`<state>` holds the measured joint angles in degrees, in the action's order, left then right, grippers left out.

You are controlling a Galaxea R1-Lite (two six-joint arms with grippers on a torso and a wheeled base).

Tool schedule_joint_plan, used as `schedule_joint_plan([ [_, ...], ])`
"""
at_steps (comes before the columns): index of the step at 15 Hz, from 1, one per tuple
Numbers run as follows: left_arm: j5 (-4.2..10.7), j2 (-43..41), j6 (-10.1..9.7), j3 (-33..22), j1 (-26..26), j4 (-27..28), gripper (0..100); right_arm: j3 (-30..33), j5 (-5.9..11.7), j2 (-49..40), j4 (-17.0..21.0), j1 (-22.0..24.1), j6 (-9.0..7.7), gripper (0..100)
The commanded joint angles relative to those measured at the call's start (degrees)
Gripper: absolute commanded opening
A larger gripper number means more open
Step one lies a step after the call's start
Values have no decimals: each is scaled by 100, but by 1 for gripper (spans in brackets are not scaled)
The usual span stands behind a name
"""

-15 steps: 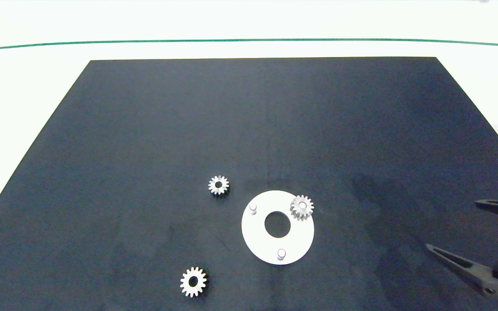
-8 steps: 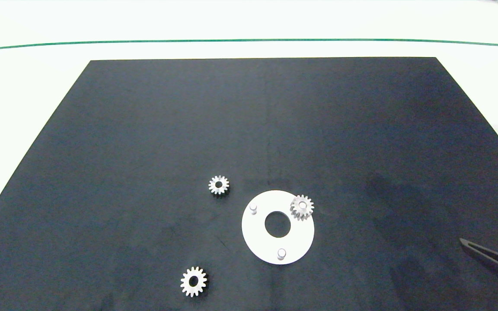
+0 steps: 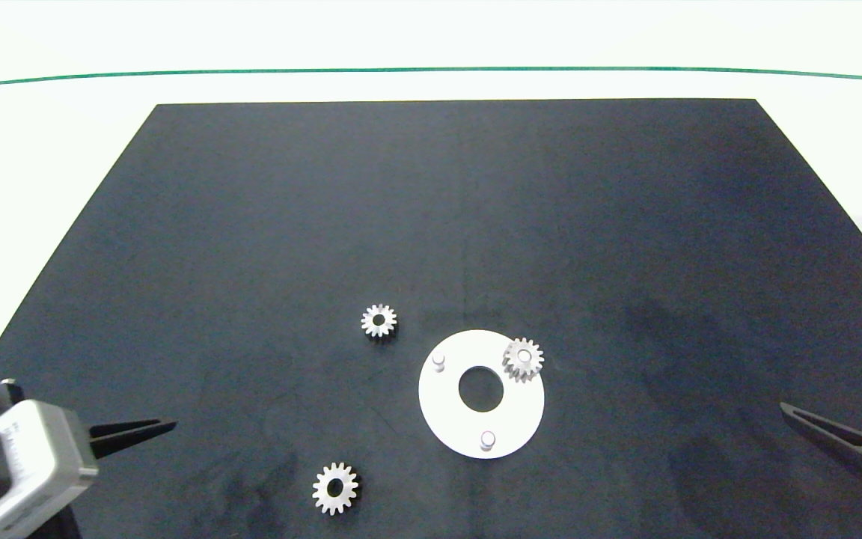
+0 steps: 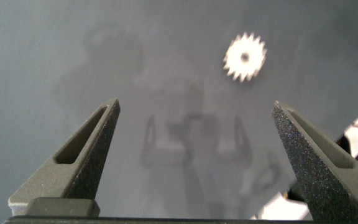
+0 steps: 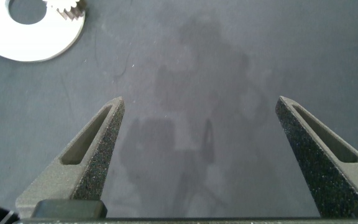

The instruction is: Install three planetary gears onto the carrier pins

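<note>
One gear (image 3: pixel 522 359) seated on its peg; two gears (image 3: pixel 335 488) loose ahead of left gripper (image 4: pixel 194 134), spread wide, empty. Right gripper (image 5: pixel 201 130) likewise.

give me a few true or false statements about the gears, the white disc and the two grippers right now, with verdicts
1. One small silver-white toothed metal gear sits on a peg of the flat white ring-shaped disc. True.
2. All three short pale pegs carry gears. False: the pegs at and are bare.
3. Two loose gears lie on the black mat, off the disc. True: one at, one at.
4. The left gripper is shut on a gear. False: it is open and empty, with a loose gear ahead of it.
5. The right gripper hangs directly over the disc. False: it is open, off to the disc's right, over bare mat.
</note>
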<state>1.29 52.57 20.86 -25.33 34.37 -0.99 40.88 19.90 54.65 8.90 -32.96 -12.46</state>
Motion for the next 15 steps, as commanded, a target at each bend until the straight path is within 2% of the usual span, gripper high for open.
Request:
schedule_joint_plan([
  [1, 328, 1089, -3, 55, 976, -525, 100, 131, 6, 54, 33, 176, -37, 100],
  [2, 407, 1151, -3, 55, 1055, -525, 100, 140, 6, 54, 33, 176, -37, 100],
  [3, 600, 1318, -3, 37, 1222, -613, 100, 193, -3, 98, 33, 176, -37, 100],
  [4, 653, 1414, 6, 28, 1292, -763, 100, 210, -12, 169, 33, 176, -37, 100],
  [5, 802, 1581, 6, 46, 1301, -930, 100, 219, -12, 204, 24, 176, -37, 100],
  [6, 1013, 1748, 6, 28, 1283, -1053, 100, 246, -21, 230, 24, 176, -37, 100],
  [7, 1110, 1880, 6, 11, 1292, -1141, 100, 246, -21, 248, 24, 167, -37, 100],
  [15, 1128, 2311, 15, 28, 1336, -1220, 100, 184, -38, 248, 33, 176, -11, 100],
])
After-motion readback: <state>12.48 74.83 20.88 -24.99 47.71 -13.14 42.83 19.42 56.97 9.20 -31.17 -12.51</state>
